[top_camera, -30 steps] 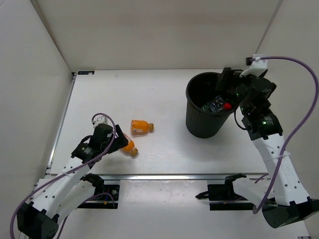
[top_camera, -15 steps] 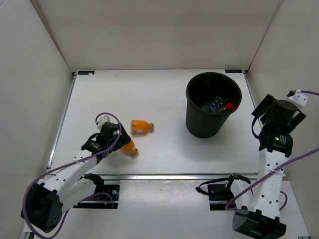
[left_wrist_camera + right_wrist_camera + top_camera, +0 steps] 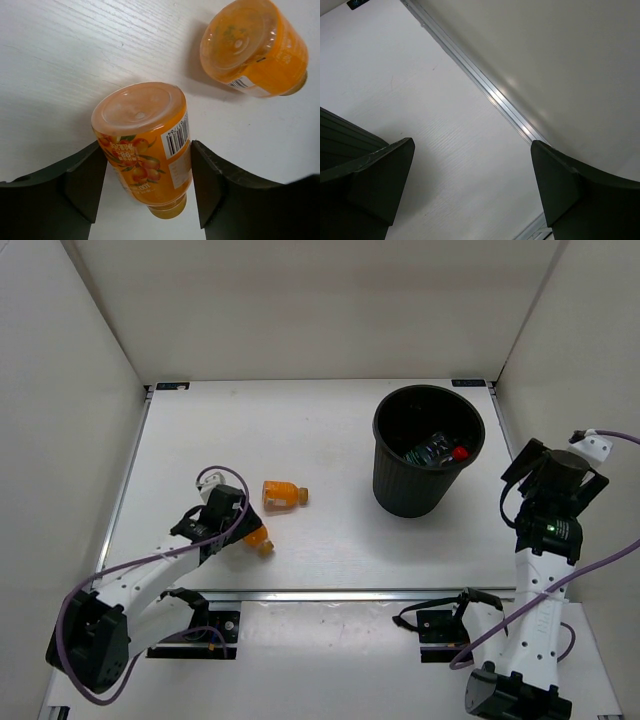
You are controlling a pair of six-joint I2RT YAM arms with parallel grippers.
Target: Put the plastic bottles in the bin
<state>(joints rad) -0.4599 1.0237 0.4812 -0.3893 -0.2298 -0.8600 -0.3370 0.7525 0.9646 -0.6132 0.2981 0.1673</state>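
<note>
A short orange-filled plastic bottle point(image 3: 142, 135) lies on the table at the near left, cap toward the camera, and my left gripper point(image 3: 146, 167) is shut on it, with a finger pressed against each side. In the top view this bottle point(image 3: 259, 537) sticks out of the left gripper point(image 3: 248, 532). A second orange bottle point(image 3: 283, 495) point(image 3: 255, 50) lies just beyond it, apart. The black bin point(image 3: 381, 435) stands at the back right with a clear bottle point(image 3: 428, 452) and a red cap point(image 3: 459, 453) inside. My right gripper point(image 3: 553, 470) point(image 3: 470, 165) hangs open and empty, right of the bin.
White walls close off the left, back and right of the table. An aluminium rail point(image 3: 490, 92) runs along the table's right edge, close to the right gripper. The bin's dark ribbed wall point(image 3: 340, 140) shows at the left of the right wrist view.
My left gripper's jaws have closed onto the near orange bottle. The right arm has pulled back from over the bin to its right side and stays open.
</note>
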